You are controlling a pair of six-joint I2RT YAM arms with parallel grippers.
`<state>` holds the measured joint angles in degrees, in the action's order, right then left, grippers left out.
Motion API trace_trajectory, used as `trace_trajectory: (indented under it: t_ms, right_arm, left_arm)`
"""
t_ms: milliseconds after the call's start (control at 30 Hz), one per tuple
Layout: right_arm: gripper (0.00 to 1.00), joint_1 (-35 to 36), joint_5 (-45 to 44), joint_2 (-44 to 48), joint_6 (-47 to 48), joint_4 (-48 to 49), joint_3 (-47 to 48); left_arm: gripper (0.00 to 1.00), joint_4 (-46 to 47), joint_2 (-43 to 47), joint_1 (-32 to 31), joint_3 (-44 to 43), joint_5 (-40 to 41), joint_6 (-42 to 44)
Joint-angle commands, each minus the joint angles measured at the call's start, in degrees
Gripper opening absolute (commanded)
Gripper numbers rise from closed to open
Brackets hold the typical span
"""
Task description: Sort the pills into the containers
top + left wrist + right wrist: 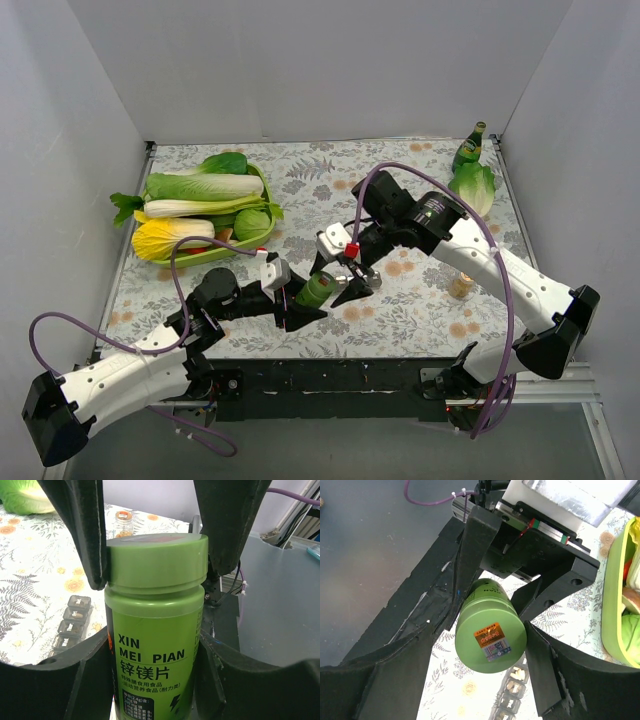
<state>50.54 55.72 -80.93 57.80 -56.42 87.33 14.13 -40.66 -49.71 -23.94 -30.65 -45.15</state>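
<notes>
Fingers of the left gripper (152, 647) clamp the body of a green pill bottle (155, 595) labelled "XIN MEI PIAN" (Chinese characters beneath). The right gripper (490, 630) is closing on its orange-stickered cap. The grey containers strip (73, 622) lies on the floral table (430, 300) nearby.

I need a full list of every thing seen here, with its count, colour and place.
pill bottle: 1, green, held above the table
organizer: 1, grey, on the table near it
jar: 1, small, brownish, right side
glass bottle: 1, green, back right corner
lettuce: 1, green, beside the glass bottle
tray: 1, green, back left
vegetables: several, green, white, yellow, in the tray
left gripper: 1, black, shut on the pill bottle's body
right gripper: 1, black, closing on its cap
</notes>
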Motion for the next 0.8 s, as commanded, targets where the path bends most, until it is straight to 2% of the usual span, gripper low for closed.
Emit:
trace_trajectory:
  t_ms: [0,67,133,167,200,300,367,567,633,767]
  right_arm:
    - [0.76,0.61,1.41,0.86,-5.58,3.59,0.83]
    - [0.73,0.70,0.62,0.94,-8.74,5.35,0.30]
    - [0.65,0.70,0.18,1.03,-9.63,5.89,0.21]
    - [0.60,0.70,-0.26,1.03,-9.81,5.97,-0.05]
    - [0.46,0.78,-0.53,1.03,-10.25,6.32,-0.14]
    - [0.31,0.78,-0.71,1.12,-9.03,5.72,-0.32]
    - [0.29,0.78,-0.18,0.95,-6.75,4.49,0.29]
    - [0.26,1.57,4.38,-0.46,13.80,-7.99,5.65]
    - [0.26,1.84,4.92,-0.11,18.20,-8.53,6.27]
    - [0.27,2.71,4.83,2.70,19.02,-4.14,3.29]
  left_arm:
    - [0.00,0.20,0.15,0.14,-0.31,2.61,0.41]
    - [0.00,-0.24,0.50,0.14,-0.31,3.32,0.58]
    - [0.00,-0.51,0.41,0.14,-0.49,3.85,0.85]
    - [0.00,-0.68,0.41,0.14,-0.58,3.93,0.94]
    - [0.00,-0.60,0.41,0.14,-0.58,3.94,0.85]
    - [0.00,-0.25,0.32,0.14,-0.66,3.06,0.76]
    - [0.00,0.11,0.24,0.14,-0.58,1.75,0.67]
    - [0.00,0.02,0.15,0.14,-0.67,-3.88,0.41]
    - [0.00,-0.07,0.32,0.14,-0.67,-5.02,0.32]
    - [0.00,0.11,0.50,0.14,-0.49,-7.05,-0.03]
